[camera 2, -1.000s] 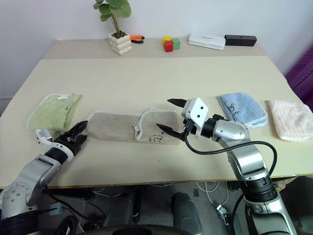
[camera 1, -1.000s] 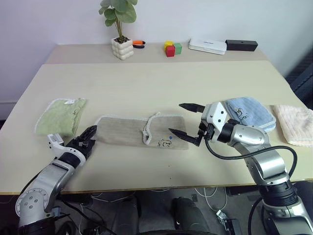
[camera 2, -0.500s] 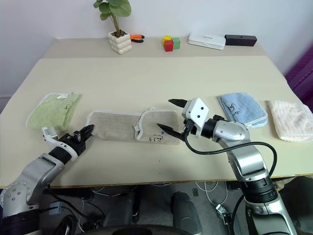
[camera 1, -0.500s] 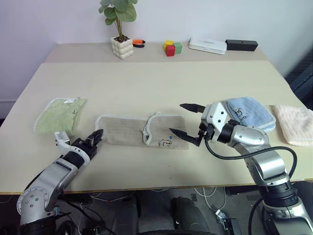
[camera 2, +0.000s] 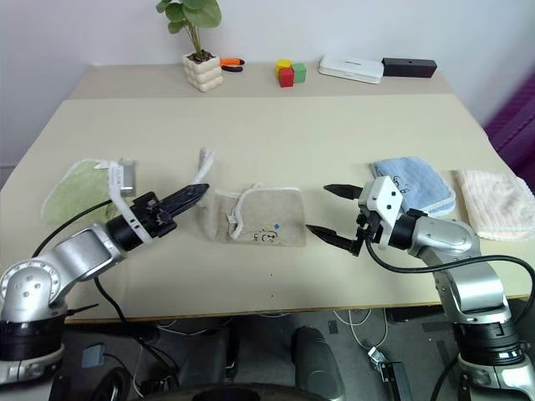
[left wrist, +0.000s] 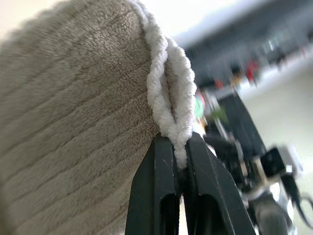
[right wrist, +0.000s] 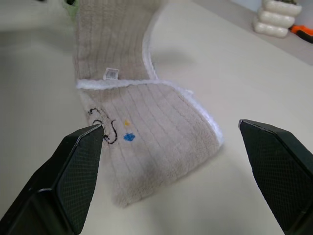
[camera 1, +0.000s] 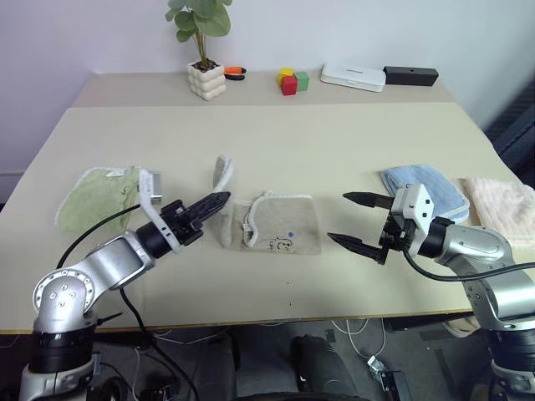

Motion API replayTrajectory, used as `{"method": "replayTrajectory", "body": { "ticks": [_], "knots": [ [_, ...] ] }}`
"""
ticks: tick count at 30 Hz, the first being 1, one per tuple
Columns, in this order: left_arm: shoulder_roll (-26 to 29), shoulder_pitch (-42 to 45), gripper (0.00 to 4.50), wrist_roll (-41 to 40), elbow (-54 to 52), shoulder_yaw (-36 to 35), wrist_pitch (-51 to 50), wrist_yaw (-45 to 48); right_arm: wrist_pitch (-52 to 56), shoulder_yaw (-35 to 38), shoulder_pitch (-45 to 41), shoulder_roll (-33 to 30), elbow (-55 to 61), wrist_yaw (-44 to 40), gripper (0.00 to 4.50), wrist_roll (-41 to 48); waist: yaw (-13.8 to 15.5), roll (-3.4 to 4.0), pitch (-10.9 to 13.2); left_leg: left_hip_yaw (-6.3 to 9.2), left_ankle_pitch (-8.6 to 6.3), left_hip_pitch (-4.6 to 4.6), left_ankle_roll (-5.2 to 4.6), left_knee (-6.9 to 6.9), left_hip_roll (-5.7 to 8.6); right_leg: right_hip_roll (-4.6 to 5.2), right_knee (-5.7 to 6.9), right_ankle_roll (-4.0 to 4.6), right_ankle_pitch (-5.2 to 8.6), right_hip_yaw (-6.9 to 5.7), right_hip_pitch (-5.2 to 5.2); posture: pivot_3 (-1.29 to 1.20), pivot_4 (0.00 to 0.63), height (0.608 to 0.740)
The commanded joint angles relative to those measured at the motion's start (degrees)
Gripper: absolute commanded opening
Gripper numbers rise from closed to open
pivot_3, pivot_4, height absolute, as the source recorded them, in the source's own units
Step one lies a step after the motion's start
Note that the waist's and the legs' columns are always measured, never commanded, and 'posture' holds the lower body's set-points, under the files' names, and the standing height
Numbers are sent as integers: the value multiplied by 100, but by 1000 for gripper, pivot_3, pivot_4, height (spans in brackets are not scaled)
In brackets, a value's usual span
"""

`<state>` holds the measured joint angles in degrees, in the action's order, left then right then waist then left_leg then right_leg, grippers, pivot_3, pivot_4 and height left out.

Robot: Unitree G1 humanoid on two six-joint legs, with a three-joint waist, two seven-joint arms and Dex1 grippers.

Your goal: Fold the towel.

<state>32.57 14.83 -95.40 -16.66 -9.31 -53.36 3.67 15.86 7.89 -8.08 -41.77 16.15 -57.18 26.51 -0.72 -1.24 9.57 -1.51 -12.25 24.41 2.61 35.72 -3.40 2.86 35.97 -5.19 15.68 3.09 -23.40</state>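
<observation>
The beige towel (camera 1: 280, 224) lies in the middle of the table, its dark printed mark (camera 1: 282, 245) near the front edge. My left gripper (camera 1: 219, 200) is shut on the towel's left end and holds that end, with its whitish edging (camera 1: 222, 170), up above the table. In the left wrist view the fingers (left wrist: 164, 171) pinch the white edging (left wrist: 168, 98). My right gripper (camera 1: 337, 217) hovers open to the right of the towel, touching nothing. In the right wrist view the towel (right wrist: 146, 127) lies ahead between the spread fingers.
A light green folded towel (camera 1: 100, 196) lies at the left. A light blue one (camera 1: 426, 185) and a pink one (camera 1: 506, 205) lie at the right. A potted plant (camera 1: 207, 79), coloured blocks (camera 1: 292, 81), a white box (camera 1: 355, 78) and a black box (camera 1: 410, 75) stand along the back.
My left gripper shut on the towel's left end and carried it up and to the right, shortening the flat part. My right gripper drew away to the right, still open.
</observation>
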Motion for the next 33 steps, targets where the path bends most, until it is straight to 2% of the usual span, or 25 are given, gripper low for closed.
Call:
{"method": "replayTrajectory", "body": {
  "ticks": [1, 7, 14, 19, 28, 31, 33],
  "knots": [
    [87, 436, 55, 464, 208, 373, -322, 638, -153, 418, 173, -168, 145, -107, 4500, 147, 7, -2, 1, 1, 0, 0, 0, -1, 0, -2, 1, -1, 0, 0, 1, 0, 150, 740],
    [-187, 1139, 55, 1618, 886, 926, -404, 1522, -361, 675, 486, -316, 212, -121, 4500, 51, 10, -3, 2, 8, 1, 0, -1, 2, -2, -11, 6, -4, 1, -1, 1, 0, 150, 740],
    [-845, 1639, 55, 2913, 1562, 1597, -243, 2633, -361, 690, 805, -211, 538, 182, 4500, 6, 14, -4, 2, 12, 1, 1, -1, 1, -1, -15, 10, -14, 3, -1, 1, 0, 150, 740],
    [-1382, 1918, 55, 3463, 2005, 1737, -238, 3078, -343, 781, 1005, -224, 683, 300, 4500, -22, 18, -6, 3, 15, 1, 3, -1, 6, -1, -15, 10, -16, 4, -2, 4, 0, 150, 740],
    [-1705, 1977, 55, 4656, 2505, 2062, -145, 3494, -398, 832, 1190, -220, 759, 521, 4500, -124, 6, -5, 3, 18, 1, 2, -2, 6, -1, -17, 14, -29, 3, -1, 4, 0, 150, 740],
    [-1856, 1955, 1002, 4729, 2517, 1973, -154, 3685, -393, 813, 1165, -219, 755, 558, 4500, -138, 9, -5, 3, 19, 1, 2, -2, 7, -1, -18, 14, -30, 3, -1, 4, 0, 150, 740],
    [-2007, 2001, 1944, 4908, 2633, 1872, -68, 3532, -383, 772, 1140, -211, 763, 578, 4500, -143, 25, -5, 3, 19, 1, 4, -2, 8, -1, -17, 14, -31, 3, -1, 5, 0, 150, 740]
  ]
}}
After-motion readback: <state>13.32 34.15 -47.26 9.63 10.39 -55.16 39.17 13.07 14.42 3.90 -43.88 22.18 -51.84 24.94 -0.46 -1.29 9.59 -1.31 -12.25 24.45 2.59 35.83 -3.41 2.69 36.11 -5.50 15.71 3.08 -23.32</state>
